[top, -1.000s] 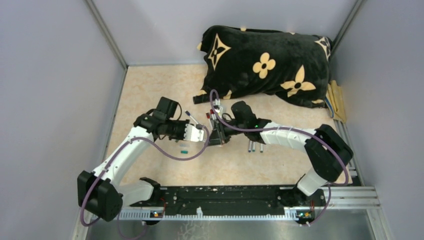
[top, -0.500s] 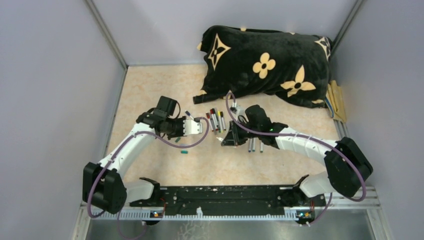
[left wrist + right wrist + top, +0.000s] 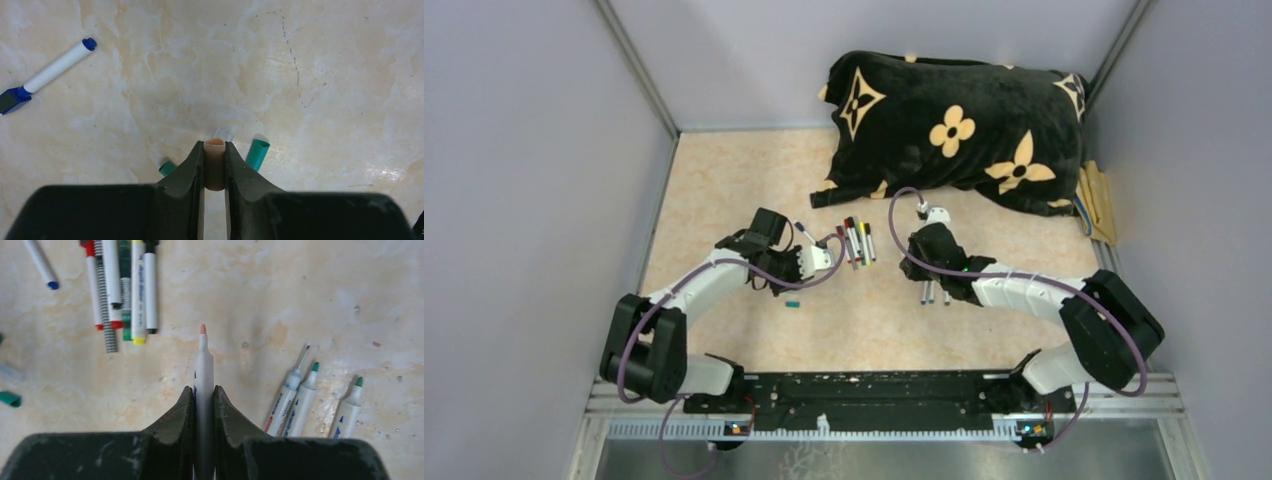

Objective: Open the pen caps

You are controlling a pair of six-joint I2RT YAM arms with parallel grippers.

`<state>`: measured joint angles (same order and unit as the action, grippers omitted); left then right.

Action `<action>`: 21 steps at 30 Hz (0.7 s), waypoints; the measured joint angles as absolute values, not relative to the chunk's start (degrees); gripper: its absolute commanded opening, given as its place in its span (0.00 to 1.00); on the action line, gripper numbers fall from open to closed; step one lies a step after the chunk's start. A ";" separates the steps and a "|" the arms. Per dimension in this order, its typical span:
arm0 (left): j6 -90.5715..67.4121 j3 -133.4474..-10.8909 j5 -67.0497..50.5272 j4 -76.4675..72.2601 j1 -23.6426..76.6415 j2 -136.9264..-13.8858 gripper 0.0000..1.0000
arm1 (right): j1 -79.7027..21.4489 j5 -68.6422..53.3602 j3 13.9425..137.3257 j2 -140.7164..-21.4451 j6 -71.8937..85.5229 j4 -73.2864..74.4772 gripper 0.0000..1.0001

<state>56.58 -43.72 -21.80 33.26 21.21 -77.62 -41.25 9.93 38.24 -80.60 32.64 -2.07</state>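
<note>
My left gripper (image 3: 790, 283) (image 3: 215, 156) is shut on a short peach pen cap (image 3: 215, 165) and holds it low over the table. Two teal pen caps (image 3: 257, 154) (image 3: 167, 167) lie just beside its fingertips; one shows from above (image 3: 792, 301). My right gripper (image 3: 921, 258) (image 3: 203, 392) is shut on an uncapped white pen (image 3: 203, 365) with an orange tip. Several capped pens (image 3: 856, 240) (image 3: 125, 290) lie side by side between the arms. Three uncapped pens (image 3: 934, 292) (image 3: 305, 400) lie to the right of my right gripper.
A blue-ended pen (image 3: 50, 75) (image 3: 804, 233) lies apart, left of the capped row. A black flower-patterned pillow (image 3: 954, 130) fills the far right of the table. Grey walls (image 3: 534, 200) close in both sides. A black rail (image 3: 864, 395) runs along the near edge.
The two grippers, close together a second ago, have pulled apart. The right went right with the pen, now uncapped. The left drew back and down toward the teal caps, holding the peach cap.
</note>
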 measured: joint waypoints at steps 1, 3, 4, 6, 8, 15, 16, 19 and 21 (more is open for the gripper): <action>56.36 -43.29 -21.71 32.42 21.21 -77.73 0.23 | -41.25 11.55 38.24 -81.38 32.80 -2.57 0.00; 56.12 -42.81 -21.63 31.33 21.10 -77.95 0.28 | -41.47 14.28 38.24 -83.07 33.06 -3.51 0.00; 56.05 -42.65 -21.58 30.79 21.08 -78.13 0.31 | -41.52 15.57 38.24 -83.99 33.12 -3.95 0.00; 55.90 -42.46 -21.41 29.85 20.97 -78.46 0.38 | -41.54 17.26 38.26 -85.60 33.26 -4.47 0.02; 55.75 -42.44 -21.21 29.10 20.84 -78.81 0.42 | -41.63 18.94 38.37 -87.59 33.32 -5.04 0.03; 55.77 -42.44 -20.53 28.62 20.73 -79.66 0.48 | -42.02 21.63 39.55 -91.35 34.15 -6.52 0.09; 55.77 -42.44 -20.49 28.62 20.73 -79.66 0.48 | -42.11 21.82 39.55 -91.42 34.26 -6.68 0.09; 55.77 -42.44 -20.47 28.73 20.73 -79.66 0.48 | -42.26 22.31 39.55 -91.59 34.44 -7.07 0.14; 55.77 -42.46 -20.49 28.93 20.73 -79.66 0.48 | -42.26 22.50 39.48 -91.59 34.68 -7.14 0.18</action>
<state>55.77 -42.46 -20.49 28.93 20.73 -79.66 -42.26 22.50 39.48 -91.59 34.68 -7.14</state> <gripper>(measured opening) 0.484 0.140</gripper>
